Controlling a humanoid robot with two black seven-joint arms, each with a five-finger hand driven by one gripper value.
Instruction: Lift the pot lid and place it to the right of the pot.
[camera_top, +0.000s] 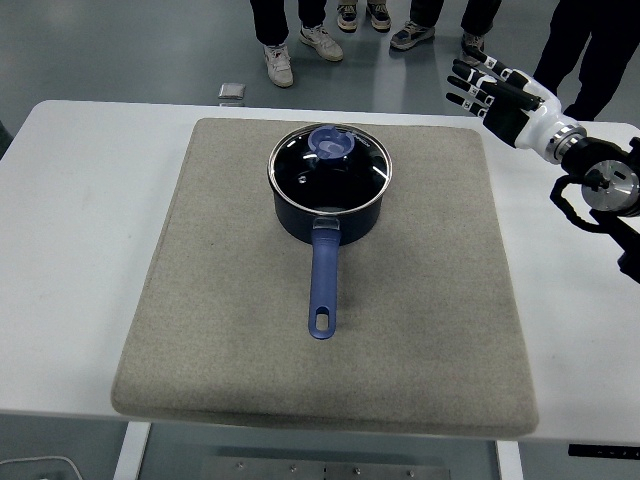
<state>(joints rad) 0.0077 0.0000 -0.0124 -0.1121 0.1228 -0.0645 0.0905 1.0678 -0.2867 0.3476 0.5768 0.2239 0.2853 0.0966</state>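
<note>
While the right hand (492, 92) hangs above the far right corner of the white table (70, 250), its black and white fingers are spread apart and hold nothing. It sits at the end of a black arm (600, 190) that enters from the right edge, well apart from the pot. The dark blue saucepan (330, 215) stands upright on a square grey felt mat (420, 300) that covers the middle of the table. Its long blue handle (323, 285), with a hanging hole at the end, points toward the near edge. The round glass lid (330, 165) with a metal rim rests on the pan, closing it. A translucent blue knob (331, 144) tops the lid, set toward its far side. The mat to the right of the pan is bare. Several people's legs and shoes (300, 45) stand on the grey floor beyond the far table edge. A small square grey object (232, 92) lies on the floor there.
</note>
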